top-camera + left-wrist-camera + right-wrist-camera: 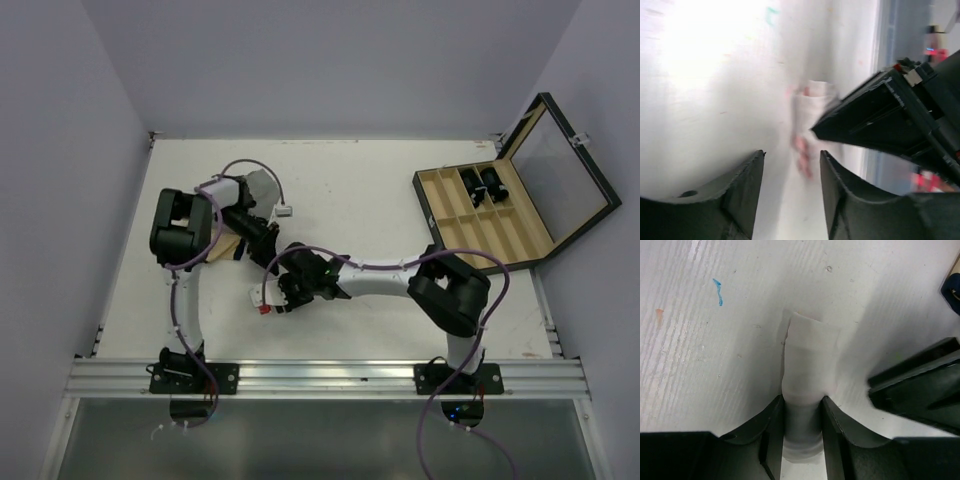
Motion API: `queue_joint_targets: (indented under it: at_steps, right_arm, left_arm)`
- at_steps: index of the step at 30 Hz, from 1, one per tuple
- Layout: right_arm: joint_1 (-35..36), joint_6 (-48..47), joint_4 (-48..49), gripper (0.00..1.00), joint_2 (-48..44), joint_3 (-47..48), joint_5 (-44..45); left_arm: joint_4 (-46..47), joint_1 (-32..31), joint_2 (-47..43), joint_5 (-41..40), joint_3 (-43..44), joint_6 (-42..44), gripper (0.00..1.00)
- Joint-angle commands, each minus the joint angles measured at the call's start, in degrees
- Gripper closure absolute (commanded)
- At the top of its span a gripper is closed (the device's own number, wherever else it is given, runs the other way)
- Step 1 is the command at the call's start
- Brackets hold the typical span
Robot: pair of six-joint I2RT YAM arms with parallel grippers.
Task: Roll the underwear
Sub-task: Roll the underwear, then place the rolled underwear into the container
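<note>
Left of the open wooden box, my right gripper pinches the white fabric underwear — seemingly rolled already; left gripper gapes empty.

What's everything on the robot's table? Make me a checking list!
Surface: white table, a few small colour marks.
Job's things: underwear, a white roll lying on the table.
Clutter: open wooden box at the far right, dark items inside; tan piece under the left arm.
Claws: right claw shut on the underwear; left claw open beside it.
Cables: purple cables along both arms.
Surroundings: plain walls, metal rail in front.
</note>
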Motion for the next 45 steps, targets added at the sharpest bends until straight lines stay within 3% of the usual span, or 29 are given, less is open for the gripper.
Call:
queue_joint_targets:
  at_steps: [1, 7, 16, 21, 29, 37, 45]
  right_arm:
    - [0.42, 5.38, -12.51, 0.92, 7.05, -3.45, -5.46]
    - [-1.95, 10.21, -18.12, 0.92, 9.42, 1.82, -10.98]
    - [-3.71, 11.36, -25.08, 0.76, 14.08, 8.07, -14.43]
    - [-3.71, 11.18, -25.87, 0.74, 14.87, 8.6, -13.91]
    - [-3.71, 11.36, -26.14, 0.64, 14.61, 8.77, -12.5]
    - [-3.09, 11.27, -25.35, 0.58, 13.29, 7.72, -10.48]
    - [-2.48, 11.36, -25.44, 0.57, 14.69, 9.38, -7.32]
  left_arm:
    - [15.96, 4.27, -6.78, 0.29, -1.01, -1.33, 0.45]
    - [19.06, 8.14, -14.87, 0.55, -4.18, -3.27, 0.4]
    - [18.26, 12.09, -25.15, 3.8, -7.78, -1.33, 0.3]
    - [22.11, 16.4, -33.05, 6.27, -8.4, -6.07, 0.21]
    - [29.59, 17.55, -48.25, 1.61, -11.56, -15.21, 0.14]
    - [28.72, 17.63, -53.89, -0.24, -15.25, -15.13, 0.13]
    - [29.51, 17.63, -55.39, -0.77, -16.31, -15.66, 0.12]
